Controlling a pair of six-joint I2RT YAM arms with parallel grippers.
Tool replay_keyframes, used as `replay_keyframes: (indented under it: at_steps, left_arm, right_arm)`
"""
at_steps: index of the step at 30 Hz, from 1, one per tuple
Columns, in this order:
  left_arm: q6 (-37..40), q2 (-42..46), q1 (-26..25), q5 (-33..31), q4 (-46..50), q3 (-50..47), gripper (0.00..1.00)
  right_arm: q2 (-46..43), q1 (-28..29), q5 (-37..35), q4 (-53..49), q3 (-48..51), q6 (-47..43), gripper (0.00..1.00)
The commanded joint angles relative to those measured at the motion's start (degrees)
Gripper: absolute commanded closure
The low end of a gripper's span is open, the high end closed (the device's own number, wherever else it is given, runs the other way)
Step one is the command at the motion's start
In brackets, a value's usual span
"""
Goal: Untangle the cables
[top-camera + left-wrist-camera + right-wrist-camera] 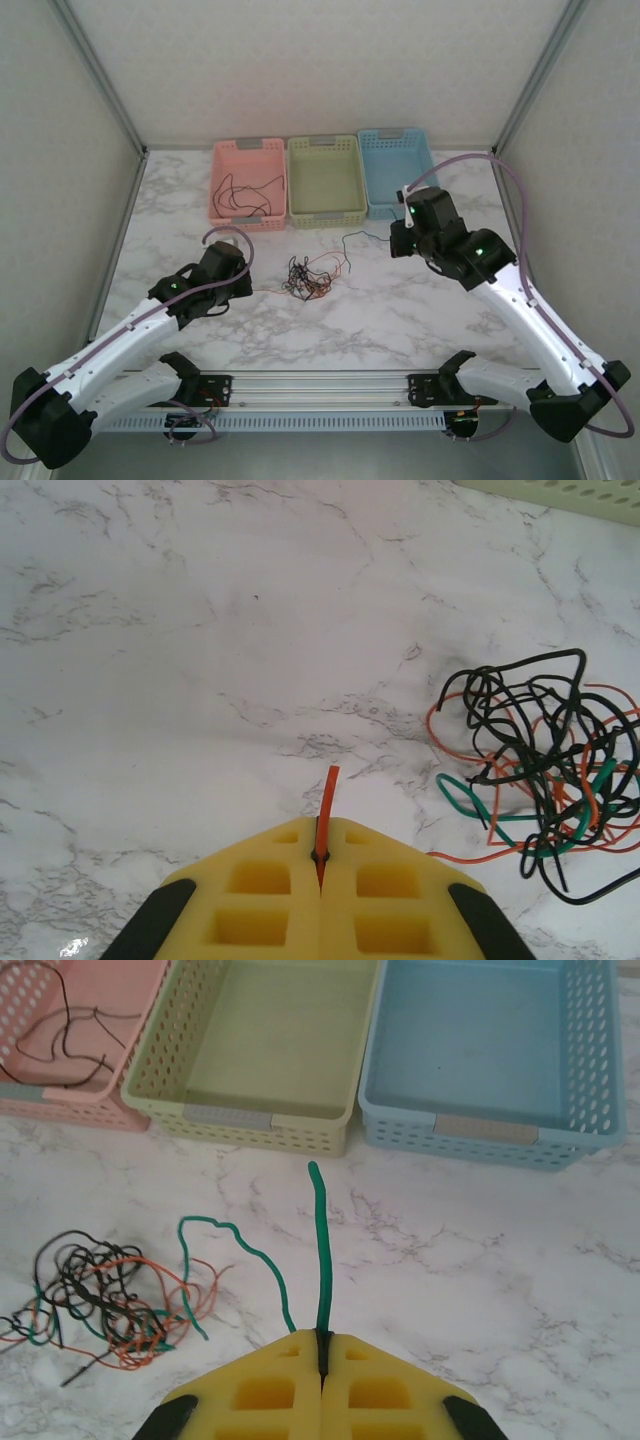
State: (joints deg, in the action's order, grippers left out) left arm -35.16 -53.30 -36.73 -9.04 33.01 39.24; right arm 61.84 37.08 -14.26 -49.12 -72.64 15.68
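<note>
Cables [307, 277] lie tangled, left fingers [262, 892] pinching red wire [328, 798], right fingers [265, 1397] green wire [321, 1250].

At six o'clock the left gripper [320, 858] has its yellow pads [262, 880] pressed together on a red wire [328, 795], whose short end points to twelve. The cables [540, 780] lie bunched at three o'clock on the marble table [180, 650]; whether the red wire joins them is unclear.

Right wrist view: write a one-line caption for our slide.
Yellow fingers pinch a green cable, the tangle to their left.
</note>
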Motion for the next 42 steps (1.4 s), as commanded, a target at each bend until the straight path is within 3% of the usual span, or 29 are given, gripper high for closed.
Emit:
replay_keyframes:
  at_steps: [1, 5, 9, 13, 22, 26, 42]
  left_arm:
    - [0.35, 0.65, -0.62, -1.51, 0.01, -1.23, 1.0]
    - [0.0, 1.1, -0.63, -1.01, -0.29, -1.91, 1.0]
    - [-0.33, 1.14, -0.62, -0.04, -1.06, -2.66, 1.0]
    - [-0.53, 1.18, -0.62, 0.55, -1.6, -2.94, 1.0]
    - [-0.61, 1.71, -0.62, 0.86, -2.1, -3.67, 1.0]
    - [-0.61, 1.71, -0.65, 1.0, -2.38, -3.93, 1.0]
    - [-0.18, 1.71, -0.62, 0.95, -1.34, -2.78, 1.0]
  right_arm:
    - [-4.49, 0.28, -4.85, 1.15, -0.7, 3.09, 1.0]
    - [-10.01, -0.25, -4.86, 6.04, 2.86, 7.49, 1.0]
    - [-11.06, -0.25, 1.79, 10.89, 6.34, 13.71, 1.0]
    - [-7.93, -0.25, 7.05, 12.73, 7.25, 19.18, 1.0]
    - [-0.39, -0.25, 11.05, 12.67, 7.78, 24.06, 1.0]
    - [-0.32, -0.25, 7.71, 15.38, 10.21, 25.61, 1.0]
    - [2.16, -0.25, -14.75, 29.03, 14.81, 17.59, 1.0]
